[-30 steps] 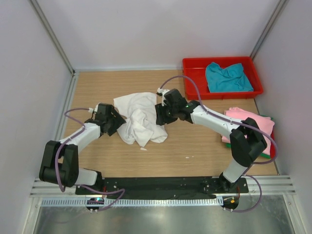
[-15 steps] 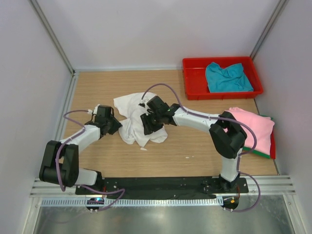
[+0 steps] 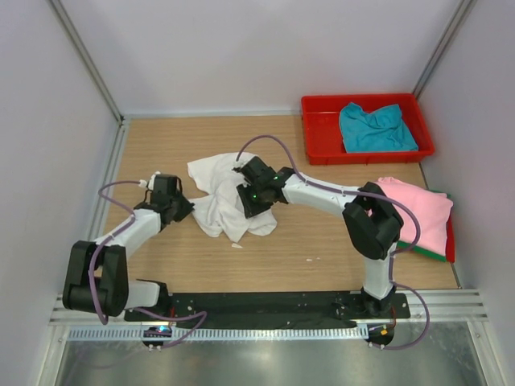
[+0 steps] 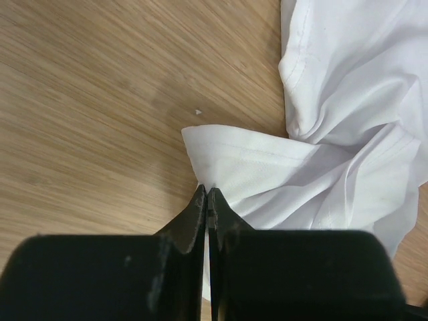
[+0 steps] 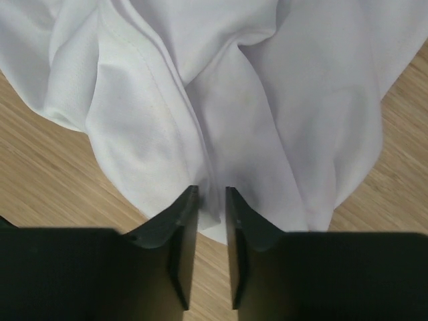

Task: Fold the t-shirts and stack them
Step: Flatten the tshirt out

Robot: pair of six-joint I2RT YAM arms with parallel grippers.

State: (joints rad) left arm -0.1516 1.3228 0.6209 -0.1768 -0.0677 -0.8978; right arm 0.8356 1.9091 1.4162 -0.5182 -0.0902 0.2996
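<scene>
Left gripper (image 4: 207, 192): jaws fully together, nipping a hemmed corner of the white t-shirt (image 3: 229, 197) at the heap's 9 o'clock edge.

Right gripper (image 5: 207, 190): jaws a narrow slit apart, astride a hemmed corner of the same shirt, toward 3 o'clock of the heap's middle. Cloth sits in the gap. Cannot tell whether it is truly pinched.

Position: white t-shirt lies crumpled near the middle of the table (image 3: 161, 145), slightly toward 9 o'clock. Teal t-shirt (image 3: 374, 127) is bunched in the red tray (image 3: 318, 141) at 1 o'clock. Pink t-shirt (image 3: 418, 213) lies flat at 3 o'clock, on top of the green t-shirt (image 3: 426, 254), of which only an edge shows.

Handling (judgement):
- Light, limp, thin cloth with no stiffness. It should sag and drape between any two holds.
- Not fragile, so a firm pinch should do no harm.
- The right gripper's hemmed corner should help spread the heap rather than drag it.
- Better holds are the stitched hems and corners, which are thicker and less likely to slide out. Two corners on one edge, held well apart, would let it hang open.
</scene>
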